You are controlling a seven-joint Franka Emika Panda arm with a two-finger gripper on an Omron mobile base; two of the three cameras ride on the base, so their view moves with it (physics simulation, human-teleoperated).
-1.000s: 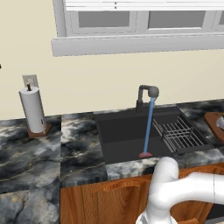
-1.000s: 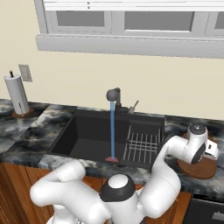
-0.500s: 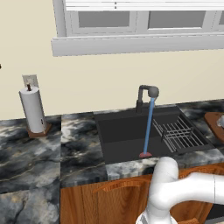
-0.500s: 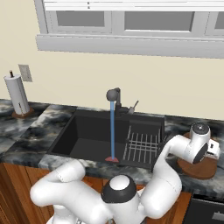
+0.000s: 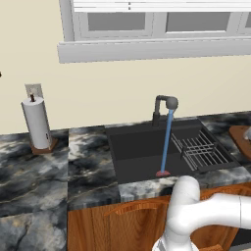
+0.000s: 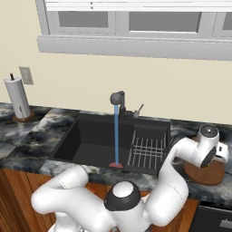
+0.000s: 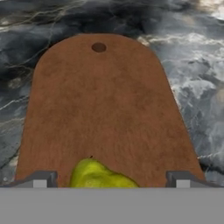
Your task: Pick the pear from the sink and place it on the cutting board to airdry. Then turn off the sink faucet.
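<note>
Rounded yellow-green pear (image 7: 101, 176) between tool (image 7: 111, 179) tips, over round-cornered wooden cutting board (image 7: 105, 109)

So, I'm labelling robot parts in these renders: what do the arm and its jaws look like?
The arm is glossy white, built of thick rounded links with bulging elbows; the joint caps are dark grey discs. No cables or markings show. In the hand view the gripper ends in two small blocky grey fingertips.
</note>
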